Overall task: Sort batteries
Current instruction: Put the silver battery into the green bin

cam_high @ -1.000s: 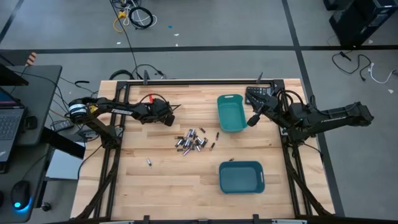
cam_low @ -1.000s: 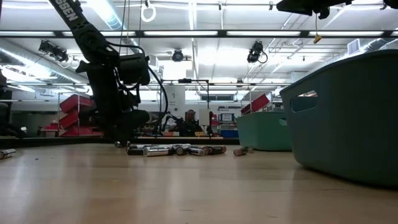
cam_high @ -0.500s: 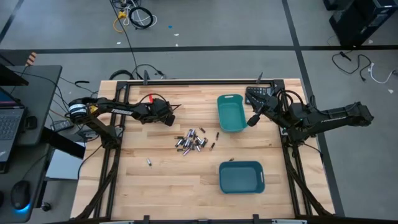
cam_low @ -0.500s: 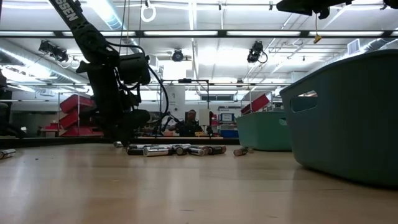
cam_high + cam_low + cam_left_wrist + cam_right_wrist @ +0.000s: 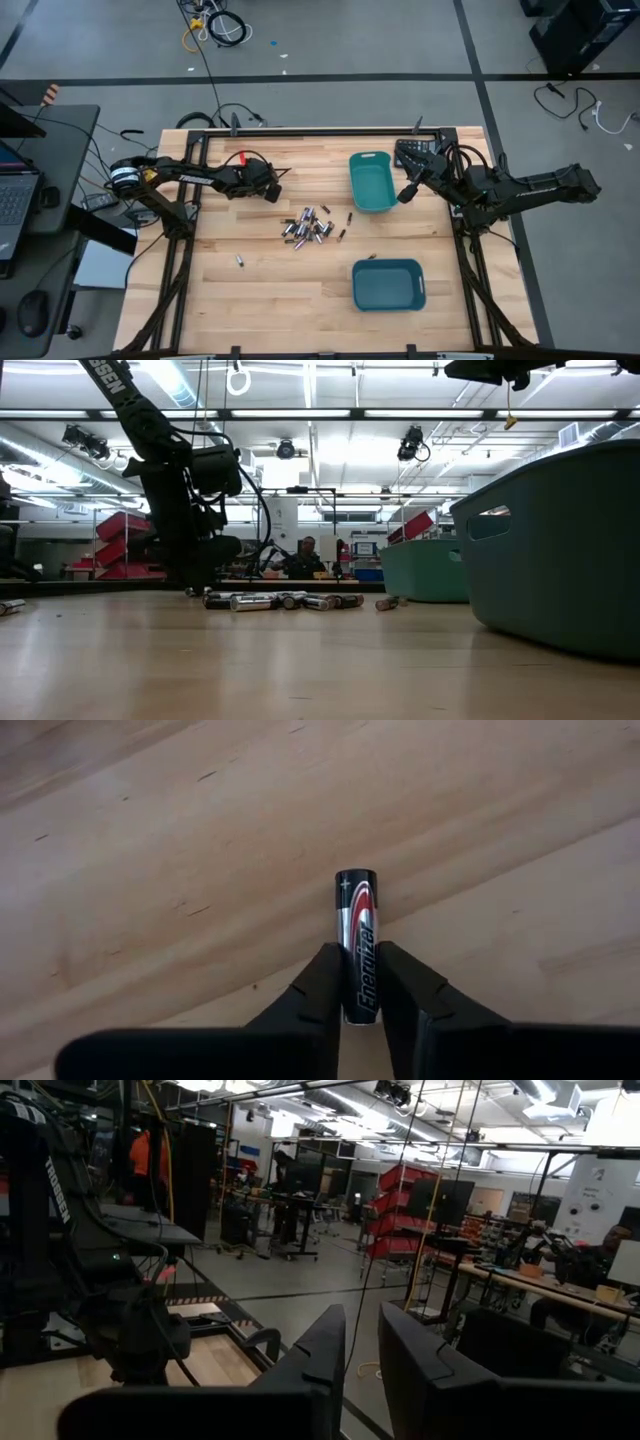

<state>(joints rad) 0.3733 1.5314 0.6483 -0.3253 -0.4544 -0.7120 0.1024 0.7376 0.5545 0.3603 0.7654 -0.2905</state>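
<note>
A heap of small batteries [image 5: 308,228] lies mid-table, seen also in the low view as batteries [image 5: 280,600]. To the left of and beyond the heap, my left gripper [image 5: 272,193] is down at the wood, shut on a single silver-and-black battery [image 5: 357,920]. My right gripper [image 5: 405,191] hangs high at the right rim of the far teal bin [image 5: 371,182]. Its fingers [image 5: 325,1350] stand a little apart with nothing between them. A lone battery [image 5: 240,261] lies near the left, and two more [image 5: 346,225] lie right of the heap. My left gripper [image 5: 358,952] pinches the battery's two long sides [image 5: 358,985] between its two fingers, on the half away from the plus end [image 5: 357,882]. The fingers slant down from the table's left and lie along the battery. It appears to lie flat on the wood.
A second teal bin [image 5: 388,284] stands near the front right and looms close in the low view as the bin [image 5: 560,550]. A black calculator [image 5: 412,153] lies at the far right corner. Bare wood stretches along the front left.
</note>
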